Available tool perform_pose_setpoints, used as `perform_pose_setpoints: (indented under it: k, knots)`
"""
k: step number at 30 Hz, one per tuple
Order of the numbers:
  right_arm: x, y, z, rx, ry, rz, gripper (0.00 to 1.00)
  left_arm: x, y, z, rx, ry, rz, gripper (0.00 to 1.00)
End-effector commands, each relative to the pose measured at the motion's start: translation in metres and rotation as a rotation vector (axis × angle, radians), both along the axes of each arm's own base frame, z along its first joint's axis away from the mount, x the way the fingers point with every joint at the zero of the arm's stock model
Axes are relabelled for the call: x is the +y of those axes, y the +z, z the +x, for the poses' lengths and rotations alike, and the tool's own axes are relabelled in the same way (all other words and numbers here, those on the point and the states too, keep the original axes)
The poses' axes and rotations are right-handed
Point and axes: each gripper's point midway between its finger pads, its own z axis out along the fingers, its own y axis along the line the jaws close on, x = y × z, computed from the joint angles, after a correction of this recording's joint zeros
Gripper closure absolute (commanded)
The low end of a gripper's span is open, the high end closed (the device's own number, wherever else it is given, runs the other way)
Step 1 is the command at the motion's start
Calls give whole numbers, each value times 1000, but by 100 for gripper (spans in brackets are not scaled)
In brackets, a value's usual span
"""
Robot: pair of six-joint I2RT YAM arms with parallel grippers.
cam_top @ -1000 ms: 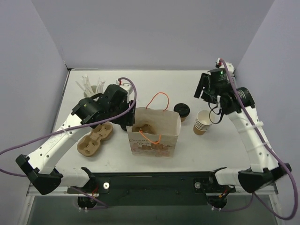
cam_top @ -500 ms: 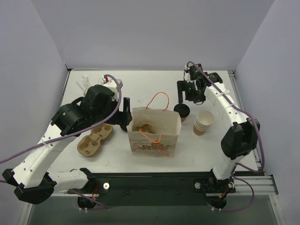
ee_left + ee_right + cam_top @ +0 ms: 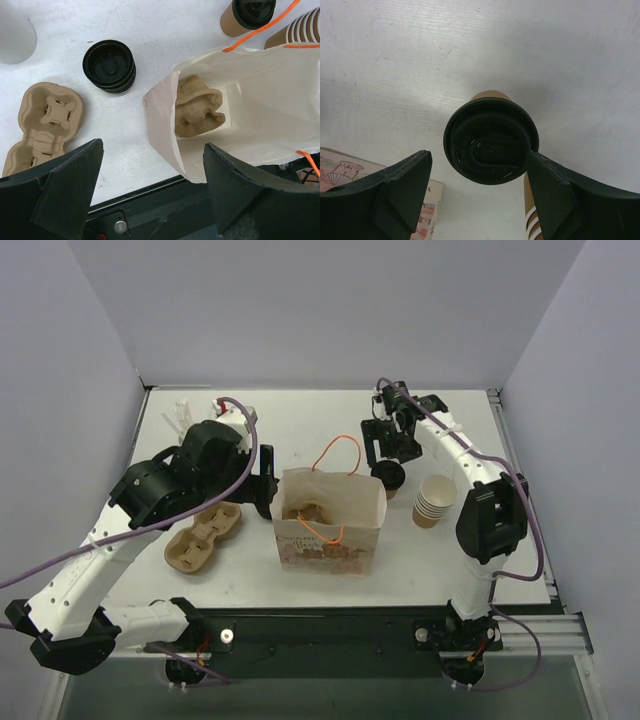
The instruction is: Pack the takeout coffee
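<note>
Your right tool hangs spread wide over the takeout coffee, a finger on each side and nothing gripped, so it looks lined up for the grab. The coffee stands on the table just behind the paper bag. Your left tool is released too, hovering high beside the bag's left edge, maybe to steady it. Inside the bag there's one pulp cup carrier and no cup.

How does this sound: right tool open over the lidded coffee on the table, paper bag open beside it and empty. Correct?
Not quite. The bag is not empty: a brown pulp cup carrier lies in its bottom, as the left wrist view shows. The rest holds: the right tool is open over the lidded coffee, which stands on the table beside the open bag.
</note>
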Motion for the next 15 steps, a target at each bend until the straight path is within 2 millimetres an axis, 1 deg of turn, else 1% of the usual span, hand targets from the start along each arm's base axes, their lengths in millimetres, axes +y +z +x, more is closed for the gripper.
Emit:
perform_pose_setpoints:
  k: [1, 2, 3, 5, 11, 15]
  knots:
    - [3, 5, 5, -29, 17, -64, 22, 3, 14, 6, -38, 38, -18, 9]
    - [4, 4, 5, -25, 20, -66, 22, 4, 15, 7, -40, 40, -15, 9]
    - [-1, 4, 7, -38, 7, -100, 22, 4, 16, 7, -44, 43, -12, 9]
    - [-1, 3, 8, -40, 9, -109, 22, 5, 17, 8, -51, 44, -7, 9]
    - [-7, 10, 9, -65, 1, -143, 22, 7, 15, 9, -50, 45, 4, 9]
    - [-12, 6, 7, -56, 9, -159, 22, 6, 16, 10, -57, 43, 5, 9]
